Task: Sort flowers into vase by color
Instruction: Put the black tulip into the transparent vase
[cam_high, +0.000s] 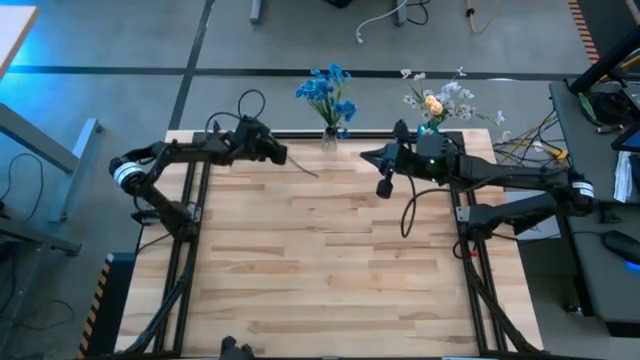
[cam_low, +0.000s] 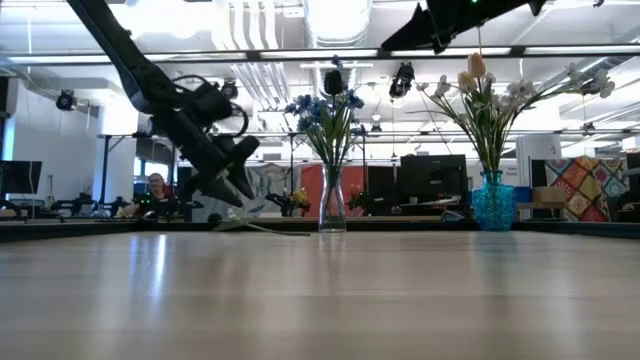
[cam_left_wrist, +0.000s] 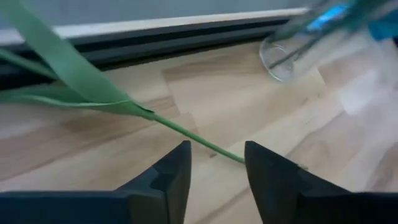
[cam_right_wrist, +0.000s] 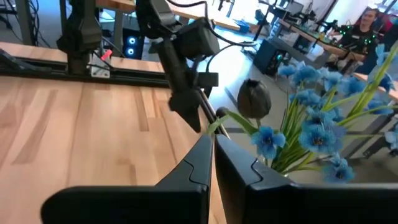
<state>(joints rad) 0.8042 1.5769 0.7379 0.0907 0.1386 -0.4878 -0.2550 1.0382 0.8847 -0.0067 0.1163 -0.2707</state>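
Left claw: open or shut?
Open. The left claw shows a clear gap between its fingers, with a green stem lying on the table beyond, not gripped.

**Count on the counter**

I count two vases: one clear vase (cam_high: 329, 137) of blue flowers (cam_high: 327, 92), one blue vase (cam_low: 492, 203) of pale flowers (cam_high: 440, 102). One loose stem (cam_left_wrist: 193, 135) lies flat (blossom count per bunch unclear). Two arms.
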